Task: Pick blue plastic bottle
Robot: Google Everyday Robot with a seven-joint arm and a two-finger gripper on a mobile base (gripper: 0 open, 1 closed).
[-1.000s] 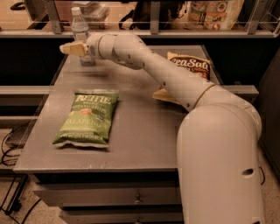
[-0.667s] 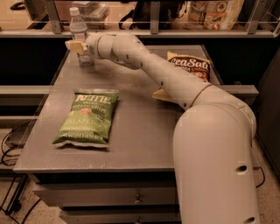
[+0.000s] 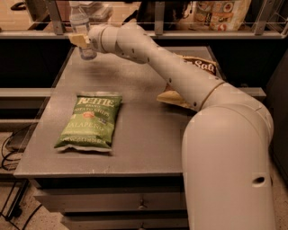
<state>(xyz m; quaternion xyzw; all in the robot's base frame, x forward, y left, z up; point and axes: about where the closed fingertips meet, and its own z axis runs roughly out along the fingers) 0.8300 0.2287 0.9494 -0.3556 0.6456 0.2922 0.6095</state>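
Observation:
The blue plastic bottle (image 3: 82,28) is a slim clear bottle with a pale label, upright at the table's far left corner. Its cap reaches the top edge of the picture. My gripper (image 3: 81,40) is at the end of the white arm, which reaches across the table from the right. It is shut around the bottle's middle, with a tan finger pad (image 3: 77,39) showing on the bottle's left side. The bottle's base hangs a little above the grey table (image 3: 144,108).
A green Kettle jalapeño chip bag (image 3: 90,120) lies flat at the table's left front. A brown chip bag (image 3: 202,67) lies at the right, partly hidden behind my arm. A railed shelf with more packages (image 3: 220,11) runs behind the table. Drawers sit below the front edge.
The gripper has risen a little with the bottle in it, and the bottle's base has come up off the table. The chip bags have not moved.

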